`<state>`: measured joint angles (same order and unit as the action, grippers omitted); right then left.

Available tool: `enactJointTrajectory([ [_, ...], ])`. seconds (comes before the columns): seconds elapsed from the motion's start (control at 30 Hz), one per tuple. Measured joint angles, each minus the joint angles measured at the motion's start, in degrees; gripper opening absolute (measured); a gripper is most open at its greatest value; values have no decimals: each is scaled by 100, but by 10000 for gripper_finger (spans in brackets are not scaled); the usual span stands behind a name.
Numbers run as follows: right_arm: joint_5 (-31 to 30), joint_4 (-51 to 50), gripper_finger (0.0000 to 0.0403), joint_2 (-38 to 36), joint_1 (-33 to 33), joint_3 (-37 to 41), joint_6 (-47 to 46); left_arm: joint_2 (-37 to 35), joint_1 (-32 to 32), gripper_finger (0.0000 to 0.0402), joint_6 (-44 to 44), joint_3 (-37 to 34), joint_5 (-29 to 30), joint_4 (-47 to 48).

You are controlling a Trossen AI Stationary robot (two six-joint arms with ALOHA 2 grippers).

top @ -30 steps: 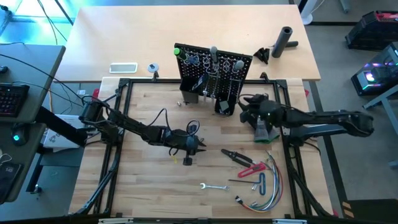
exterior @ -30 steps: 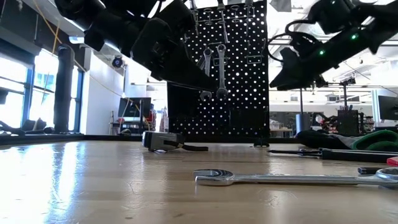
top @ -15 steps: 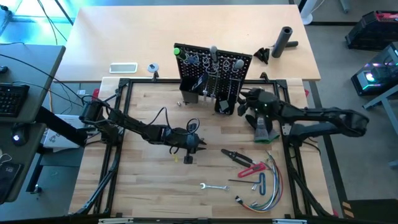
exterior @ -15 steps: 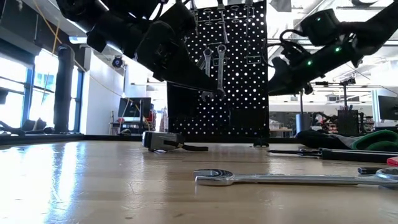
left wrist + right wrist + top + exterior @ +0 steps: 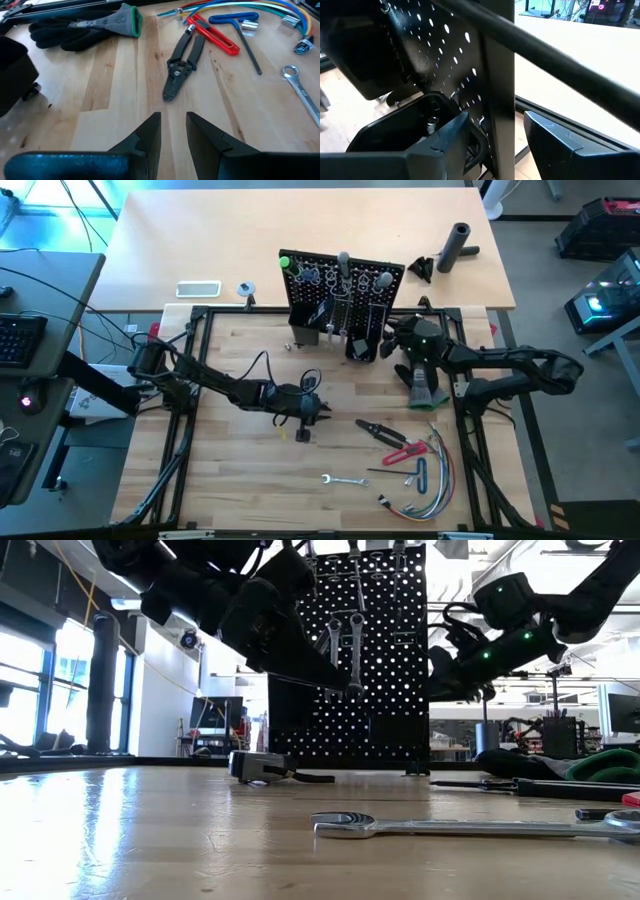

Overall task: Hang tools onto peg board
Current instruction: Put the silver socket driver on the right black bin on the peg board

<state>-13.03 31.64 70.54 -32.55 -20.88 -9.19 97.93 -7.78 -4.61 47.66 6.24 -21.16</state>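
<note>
We are holding the left gripper (image 5: 173,131), jaws narrow and empty, over the table beside the pliers (image 5: 183,65); the right gripper (image 5: 492,135), jaws open, is moving in on the peg board's edge.

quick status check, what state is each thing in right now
black perforated peg board: upright, silver wrenches already hanging on it
left pincer: slightly open, empty, above the wooden table
right pincer: open, straddling the board's edge
black pliers: lying flat, not hung
silver wrench: lying flat, not hung
black glove: lying limp on the table
</note>
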Motion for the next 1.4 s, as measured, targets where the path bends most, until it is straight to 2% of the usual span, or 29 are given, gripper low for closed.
enactJointTrajectory([
  [0.83, 585, 270, 185, 14, -802, -181, 135, 0, 214, 85, 138, 0, -4, 7],
  [1.03, 737, -5, 185, 299, -798, -579, 200, 0, 257, 85, 158, 0, -2, 27],
  [1.17, 620, -369, 185, 486, -794, -751, 221, 0, 254, 85, 202, 0, -4, 84],
  [1.4, 578, -749, 185, 302, -767, -756, 326, 0, 246, 85, 252, -2, -4, 380],
])
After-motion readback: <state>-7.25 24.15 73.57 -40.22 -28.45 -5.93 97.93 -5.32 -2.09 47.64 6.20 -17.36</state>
